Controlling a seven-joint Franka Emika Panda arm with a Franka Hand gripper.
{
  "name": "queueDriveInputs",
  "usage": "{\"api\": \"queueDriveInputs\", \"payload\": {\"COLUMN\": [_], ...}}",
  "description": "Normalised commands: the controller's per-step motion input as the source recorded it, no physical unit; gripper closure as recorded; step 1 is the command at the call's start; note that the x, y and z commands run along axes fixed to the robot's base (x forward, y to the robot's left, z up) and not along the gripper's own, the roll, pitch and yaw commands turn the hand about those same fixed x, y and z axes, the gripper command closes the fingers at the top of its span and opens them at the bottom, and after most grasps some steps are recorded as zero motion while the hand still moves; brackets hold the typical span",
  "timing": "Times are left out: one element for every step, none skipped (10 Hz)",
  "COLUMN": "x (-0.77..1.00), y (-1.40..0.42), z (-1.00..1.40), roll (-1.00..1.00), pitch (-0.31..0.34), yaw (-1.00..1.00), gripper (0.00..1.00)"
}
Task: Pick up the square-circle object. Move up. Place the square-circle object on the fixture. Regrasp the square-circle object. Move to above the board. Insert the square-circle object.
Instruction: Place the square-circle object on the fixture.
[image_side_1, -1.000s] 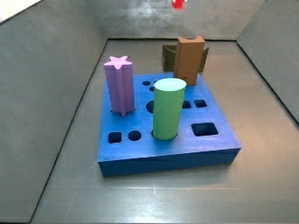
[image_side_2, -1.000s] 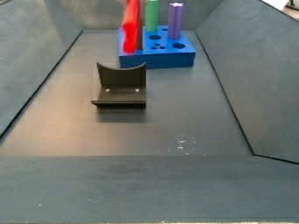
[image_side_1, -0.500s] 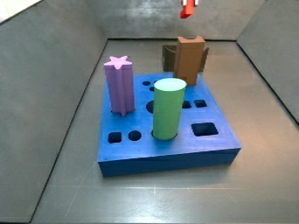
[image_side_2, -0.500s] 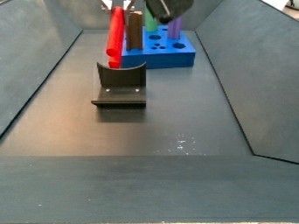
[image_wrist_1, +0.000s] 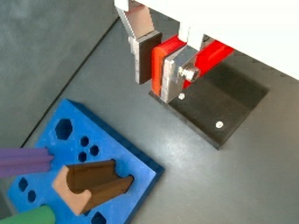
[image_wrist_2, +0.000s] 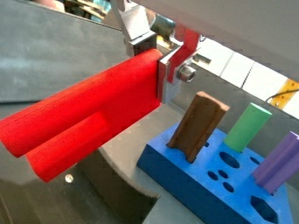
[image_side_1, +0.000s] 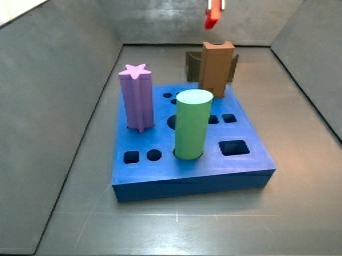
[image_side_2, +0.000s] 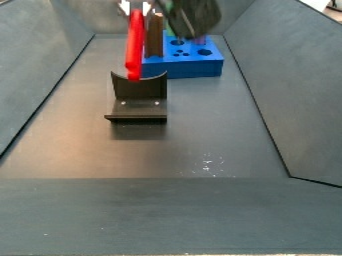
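My gripper (image_wrist_1: 167, 66) is clamped on the red peg (image_wrist_2: 87, 120), silver fingers (image_wrist_1: 181, 70) pressing its sides near one end, jaws only a peg-width apart. Peg: bright red, long, blocky w/ a rounded half along its length. It hangs at a slant, long axis nearer level than upright, lower end just above the fixture (image_side_2: 136, 98), up off the floor. Board (image_side_1: 201, 150) sits apart, w/ purple, green & brown pegs standing in it.
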Motion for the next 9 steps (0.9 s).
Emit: {"api": "queueDriveInputs", "payload": {"x": [0.14, 0.15, 0.15, 0.16, 0.17, 0.18, 0.12, 0.12, 0.12], "y": [0.14, 0.13, 0.14, 0.14, 0.13, 0.13, 0.18, 0.18, 0.20], "z": [-1.00, -1.00, -1.00, -1.00, -1.00, -1.00, -0.87, -0.87, -0.86], "roll": [-1.00, -0.89, -0.66, -0.48, -0.27, -0.22, -0.12, -0.12, -0.11], "pitch": [0.249, 0.250, 0.196, 0.149, 0.097, 0.067, 0.005, 0.005, -0.010], "yaw": [-0.07, -0.11, -0.16, -0.19, -0.21, -0.20, -0.18, -0.18, -0.18], "gripper": [1.00, 1.00, 1.00, 1.00, 1.00, 1.00, 1.00, 1.00, 1.00]}}
